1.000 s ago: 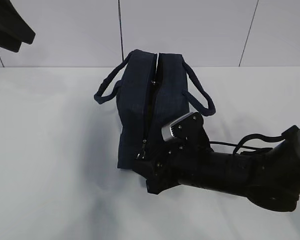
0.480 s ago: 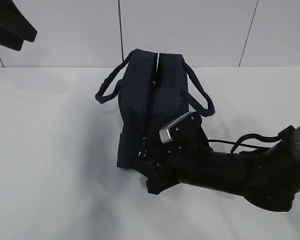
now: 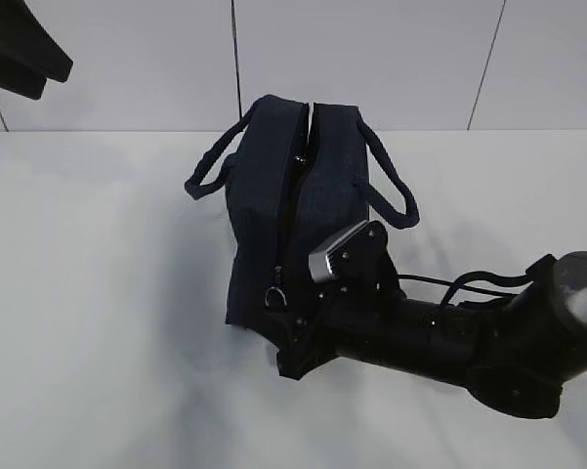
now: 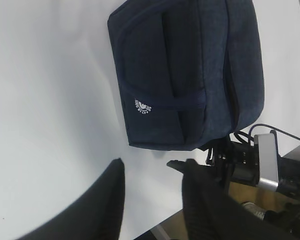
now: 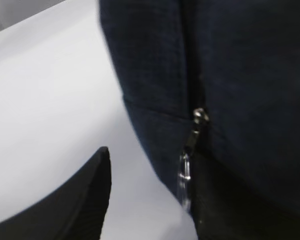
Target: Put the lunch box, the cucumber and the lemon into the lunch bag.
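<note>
From the exterior view we look down at a slant across the table [image 3: 88, 293] toward the wall. Our left wrist camera sits high, well back from the lunch bag [image 4: 189, 70]; our right wrist camera sits close against its zipper pull [image 5: 187, 160], and all views share the bag.

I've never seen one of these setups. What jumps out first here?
A dark blue lunch bag stands in the middle of a white table, handles flopped to either side. A bulky black robot arm reaches in from the right to the bag's near end, close to the silver zipper pull.
</note>
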You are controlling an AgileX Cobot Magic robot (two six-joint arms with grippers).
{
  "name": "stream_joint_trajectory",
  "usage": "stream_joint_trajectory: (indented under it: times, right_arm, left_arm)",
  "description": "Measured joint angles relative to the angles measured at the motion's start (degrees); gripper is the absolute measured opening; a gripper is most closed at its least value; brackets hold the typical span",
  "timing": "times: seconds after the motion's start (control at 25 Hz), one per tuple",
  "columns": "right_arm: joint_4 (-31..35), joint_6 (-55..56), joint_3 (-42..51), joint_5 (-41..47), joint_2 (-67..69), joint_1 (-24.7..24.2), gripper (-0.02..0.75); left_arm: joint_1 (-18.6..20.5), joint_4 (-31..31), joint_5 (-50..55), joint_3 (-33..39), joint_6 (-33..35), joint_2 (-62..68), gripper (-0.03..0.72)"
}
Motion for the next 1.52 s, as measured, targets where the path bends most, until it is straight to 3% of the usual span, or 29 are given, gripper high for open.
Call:
stream_joint_trajectory:
  times: [0.36,0.68,1.36,1.52]
  right_arm:
    - [2.6,0.0,0.0,-0.2,0.0,0.0,0.377]
    - [2.9,0.0,0.0,-0.4,0.0,0.0,0.274]
    - [1.8,0.0,-0.1,0.7,1.1,0.0,0.262]
    - [1.8,0.0,-0.1,0.7,1.1,0.0,0.229]
  left_arm:
    - [0.0,0.0,0.0,0.0,0.0,0.0,0.277]
    - [0.0,0.0,0.0,0.0,0.0,0.0,0.269]
    - [0.0,0.0,0.0,0.0,0.0,0.0,0.265]
    - [0.0,0.0,0.0,0.0,0.0,0.0,0.258]
